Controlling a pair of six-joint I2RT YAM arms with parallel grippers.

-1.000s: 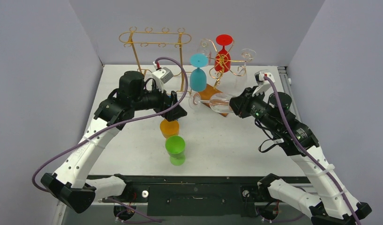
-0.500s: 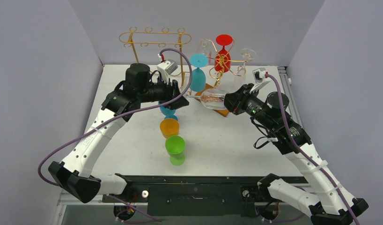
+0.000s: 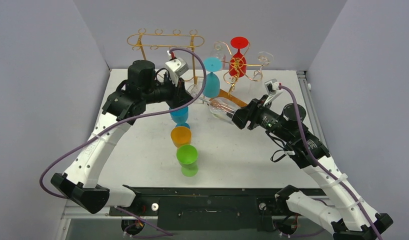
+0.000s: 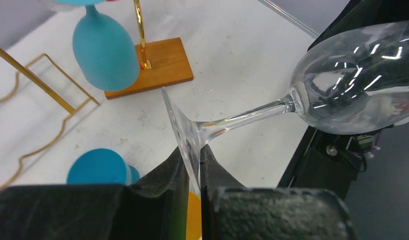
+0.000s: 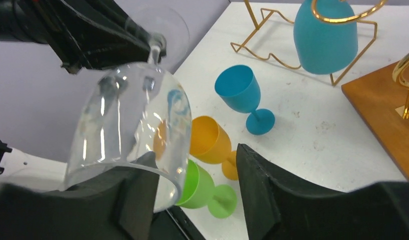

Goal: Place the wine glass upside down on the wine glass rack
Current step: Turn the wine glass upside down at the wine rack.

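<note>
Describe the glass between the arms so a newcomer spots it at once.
Find the wooden-based gold rack at the back. Just before it, a clear glass hangs sideways between the left end effector and the right end effector. Unlike the blue glass, orange glass and green glass standing nearby, it is see-through and off the table.

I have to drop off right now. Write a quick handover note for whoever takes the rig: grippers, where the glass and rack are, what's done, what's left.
Left gripper: shut on the foot of the clear wine glass.
Right gripper: open with one finger inside the bowl, which lies against that finger; the other finger is clear of it.
Glass: off the table, on its side between the arms, close to the wine glass rack, which holds a teal glass and a red glass upside down.
Done: glass lifted, left grip set.
Left: back the right arm off, invert the glass, hang it on the rack.
</note>
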